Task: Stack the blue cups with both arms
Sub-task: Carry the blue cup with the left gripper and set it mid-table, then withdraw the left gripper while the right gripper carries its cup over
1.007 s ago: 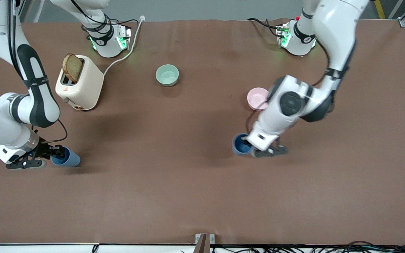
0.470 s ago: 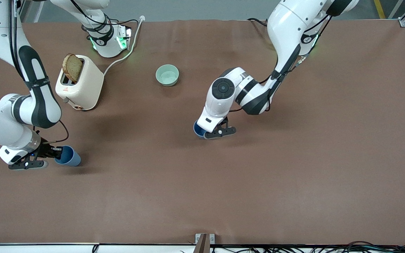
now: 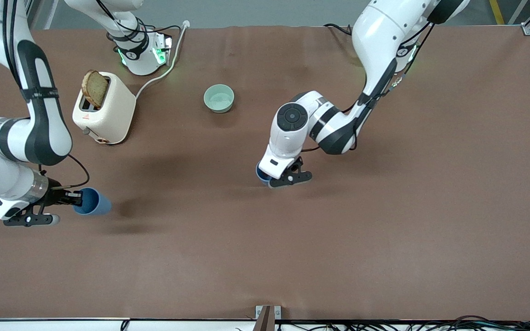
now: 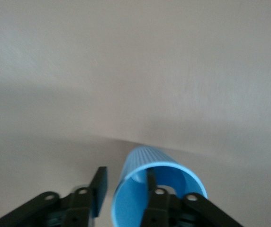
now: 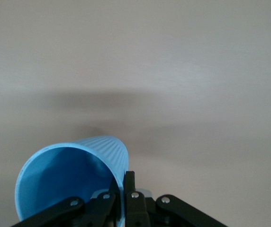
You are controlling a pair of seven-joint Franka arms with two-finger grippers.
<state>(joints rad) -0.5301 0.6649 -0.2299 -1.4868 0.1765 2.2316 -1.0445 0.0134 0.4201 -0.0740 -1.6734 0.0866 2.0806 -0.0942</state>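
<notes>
A: What has changed in the last second?

B: The left hand (image 3: 288, 177) has carried its blue cup (image 3: 261, 174) from beside the pink bowl to the middle of the counter (image 3: 430, 230), and the bowl is now hidden. It is letting go of the cup's wall, one finger inside the rim.

A: And the right hand (image 3: 62, 202)?

B: At the right arm's end of the counter it has lifted the other blue cup (image 3: 92, 202) upright, pinching the rim. Its shadow now lies apart from it.

A: Meaning?

B: I judge the left hand is releasing its cup while the right still holds the other; nesting is not yet done.

A: Any writing?

B: Only a small red mark on the toaster (image 3: 104, 112), unreadable.
</notes>
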